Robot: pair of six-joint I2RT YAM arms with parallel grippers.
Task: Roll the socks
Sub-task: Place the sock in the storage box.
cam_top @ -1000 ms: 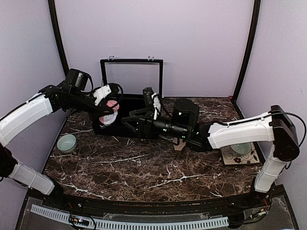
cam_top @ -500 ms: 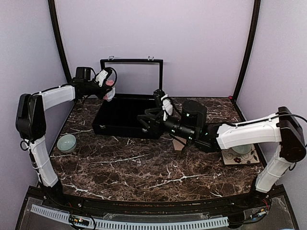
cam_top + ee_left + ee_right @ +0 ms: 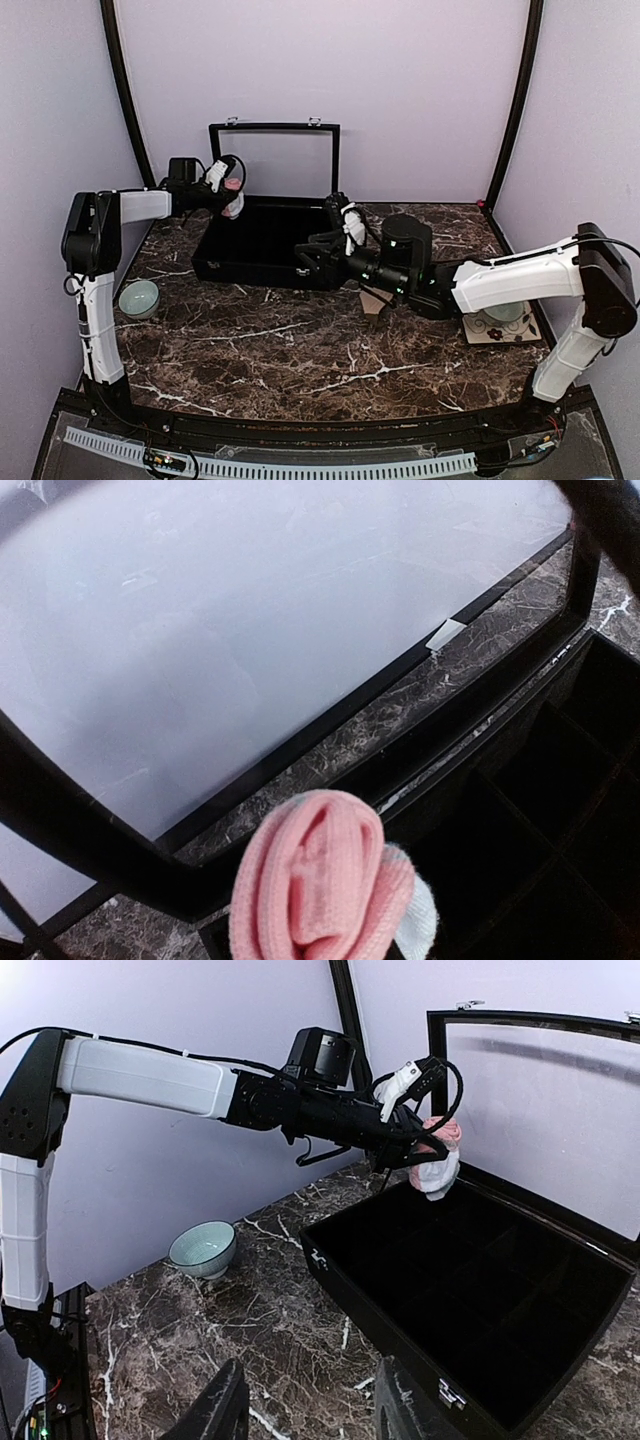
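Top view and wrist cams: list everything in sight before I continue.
pink sock: one, pink with a pale patch, rolled, held over the case's back-left corner
case: one, black, lid open, back of table
bowl: one, pale green, table's left side
mat: one, white patterned, table's right side
dish: one, pale, on the mat
brown item: one, partly hidden under the right arm
table: one, dark marble
left gripper: shut on the pink sock
right gripper: open, empty
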